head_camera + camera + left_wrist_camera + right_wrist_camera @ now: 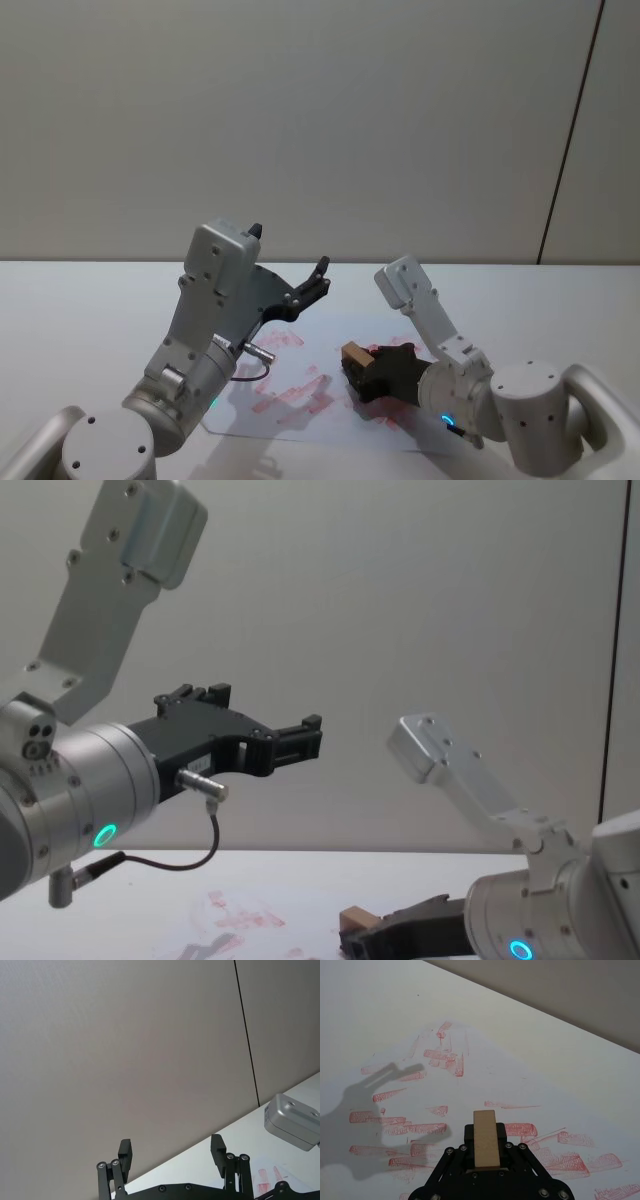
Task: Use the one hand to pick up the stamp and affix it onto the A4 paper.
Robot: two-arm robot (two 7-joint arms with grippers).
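**Friend:** What is the biggest thing in front of you?

**Me:** The wide white counter. On it lies the A4 paper, a thin white sheet with lots of smeared red prints.

**Friend:** And your arms?

**Me:** My left gripper is black with two fingers, on a silver arm with a green light. It hangs high above the counter on my left side. Its fingers are wide apart and hold nothing. My right gripper is black too, on the arm with the blue light. It is low over the right part of the sheet. It is clamped on the stamp, a small light-brown wooden block.

**Friend:** Where is the block exactly?

**Me:** It sits between my two right fingers. Its far end pokes out in front, over the red prints. I cannot tell if it touches the sheet.

**Friend:** How will it be to handle?

**Me:** I think it is hard and light, so it will not bend or squash. Its smooth sides might slip. So the best place to hold it is flat on the two long sides, as my fingers do now. The paper is thin and could slide or wrinkle. I think a push straight down is best, because a sideways push would smear the print.
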